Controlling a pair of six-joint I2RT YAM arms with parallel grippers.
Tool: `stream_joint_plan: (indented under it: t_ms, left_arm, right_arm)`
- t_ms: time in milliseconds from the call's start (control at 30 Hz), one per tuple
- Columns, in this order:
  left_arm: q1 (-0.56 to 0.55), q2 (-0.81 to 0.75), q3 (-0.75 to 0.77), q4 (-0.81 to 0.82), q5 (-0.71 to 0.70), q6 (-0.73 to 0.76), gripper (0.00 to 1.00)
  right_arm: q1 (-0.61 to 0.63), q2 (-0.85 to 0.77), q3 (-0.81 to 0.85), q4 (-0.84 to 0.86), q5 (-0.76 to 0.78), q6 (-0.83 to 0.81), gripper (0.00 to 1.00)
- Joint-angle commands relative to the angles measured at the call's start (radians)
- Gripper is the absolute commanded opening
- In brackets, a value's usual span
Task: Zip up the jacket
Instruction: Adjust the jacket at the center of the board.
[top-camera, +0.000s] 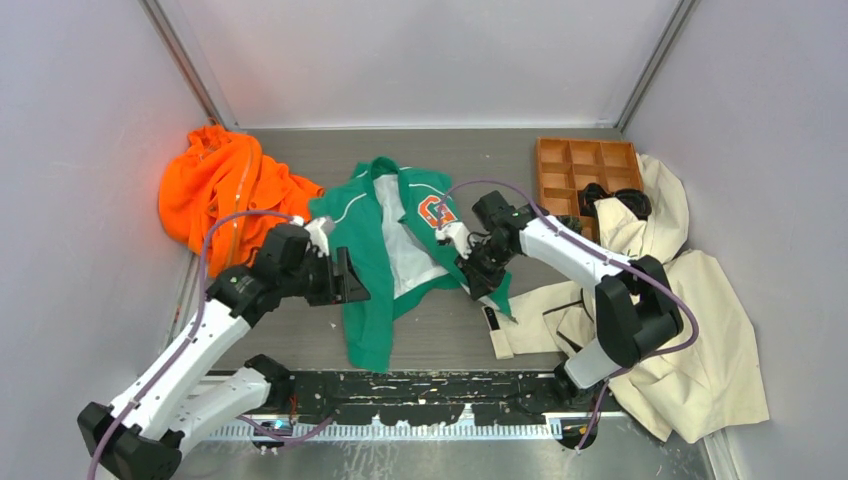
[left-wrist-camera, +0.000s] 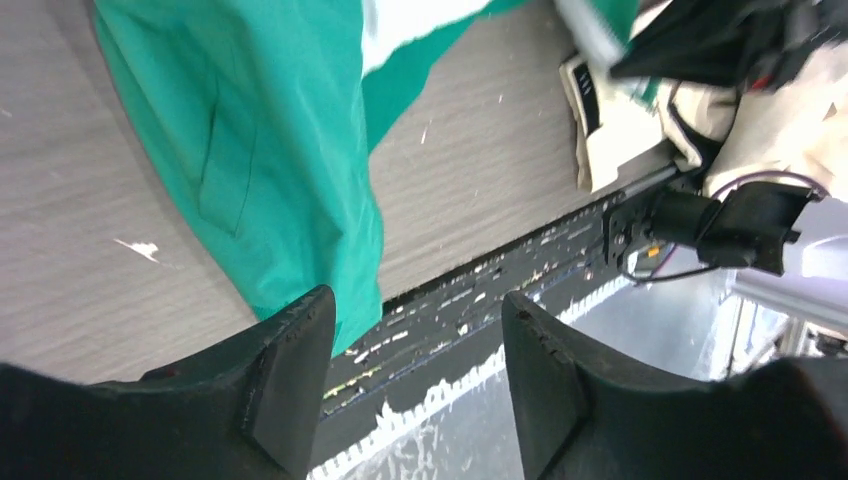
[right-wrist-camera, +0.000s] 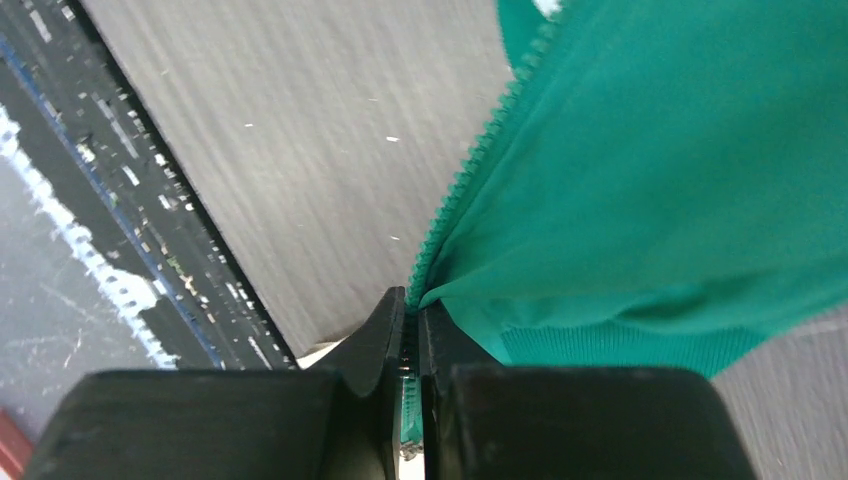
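The jacket (top-camera: 375, 250) lies open in the middle of the table (top-camera: 440, 335), collar toward the far edge and hem toward the near edge, pale lining showing between the two front panels. The step in hand looks like bringing the two bottom ends of the zipper together, before any pulling up can begin. The right gripper (right-wrist-camera: 412, 300) is clenched on the hem corner of one front panel. The zipper teeth (right-wrist-camera: 470, 170) run up out of its closed jaws, and the ribbed hem sits just beside the fingers. The left gripper (left-wrist-camera: 415, 320) is released, its jaws apart with nothing between them. It hangs over the other panel near the near edge of the table. That panel's lower corner lies on the table, well below the fingers. Next, the left gripper probably needs to catch that panel's zipper end low at the hem and carry it across to meet the held one.
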Motion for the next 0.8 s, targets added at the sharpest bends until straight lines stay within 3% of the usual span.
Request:
stream_joint_plan:
  t_ms: [0, 100, 233, 433, 567, 667, 767]
  left_arm:
    - [-0.001, 0.022, 0.105, 0.008, -0.173, 0.053, 0.65]
    - [0.001, 0.167, 0.177, 0.125, -0.243, 0.092, 0.69]
    - [0.000, 0.467, 0.358, 0.161, -0.365, 0.135, 0.70]
    - [0.001, 0.929, 0.738, -0.059, -0.506, 0.212, 0.67]
    - [0.000, 1.077, 0.835, -0.114, -0.583, 0.257, 0.64]
    - [0.000, 1.127, 0.859, -0.112, -0.599, 0.287, 0.45]
    - [0.003, 1.153, 0.897, -0.118, -0.620, 0.307, 0.09]
  right_arm:
    - [0.066, 0.007, 0.045, -0.045, -0.075, -0.027, 0.07]
    - [0.069, 0.007, 0.063, -0.034, -0.124, 0.018, 0.08]
    - [0.065, 0.003, 0.057, 0.017, -0.098, 0.088, 0.09]
    - [0.018, 0.023, 0.063, 0.060, -0.106, 0.165, 0.10]
    - [0.010, 0.032, 0.066, 0.070, -0.095, 0.183, 0.10]
    - [0.011, 0.035, 0.065, 0.080, -0.091, 0.195, 0.10]
    - [0.010, 0.040, 0.065, 0.100, -0.084, 0.219, 0.09]
